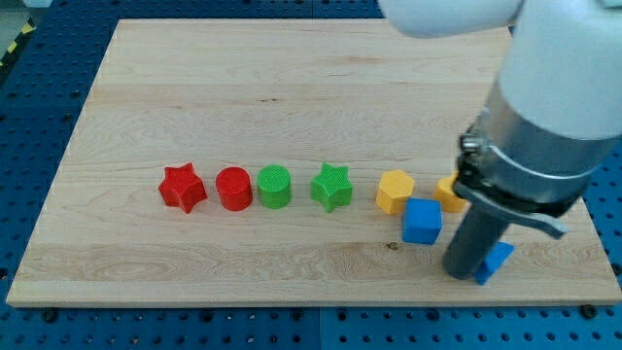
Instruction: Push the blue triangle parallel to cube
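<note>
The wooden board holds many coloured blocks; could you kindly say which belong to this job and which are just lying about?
Job: blue triangle, mostly hidden behind my tip; blue cube.

Lying about: red star, red cylinder, green cylinder, green star, yellow hexagon, partly hidden yellow block.

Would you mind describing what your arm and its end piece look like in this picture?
My arm is a bulky cylinder with a smooth white and pale grey shell. Below it sits a black ring-shaped collar with a small metallic bracket on its side. From that hangs a thick, dark grey cylinder ending in my tip. I see no cables, labels or markings on it.
</note>
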You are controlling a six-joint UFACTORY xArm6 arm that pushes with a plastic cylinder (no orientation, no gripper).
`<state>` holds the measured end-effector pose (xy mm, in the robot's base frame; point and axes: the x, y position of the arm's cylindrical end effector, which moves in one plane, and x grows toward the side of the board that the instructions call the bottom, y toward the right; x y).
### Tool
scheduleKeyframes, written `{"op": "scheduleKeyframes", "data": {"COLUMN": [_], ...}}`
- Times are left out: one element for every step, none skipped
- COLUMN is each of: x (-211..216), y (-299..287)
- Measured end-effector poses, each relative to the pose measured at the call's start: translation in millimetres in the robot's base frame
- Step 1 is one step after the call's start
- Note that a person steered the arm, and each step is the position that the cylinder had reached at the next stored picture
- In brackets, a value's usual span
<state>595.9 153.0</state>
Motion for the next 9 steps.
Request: {"op": "scheduleKeyframes", "data": {"x": [0.1, 12.3, 22.1, 23.0, 23.0, 22.9, 22.9, 23.0, 22.2], "y": [17.0, 16.4, 14.0, 27.5, 49.3, 61.5, 61.3, 52.7, 49.6]}}
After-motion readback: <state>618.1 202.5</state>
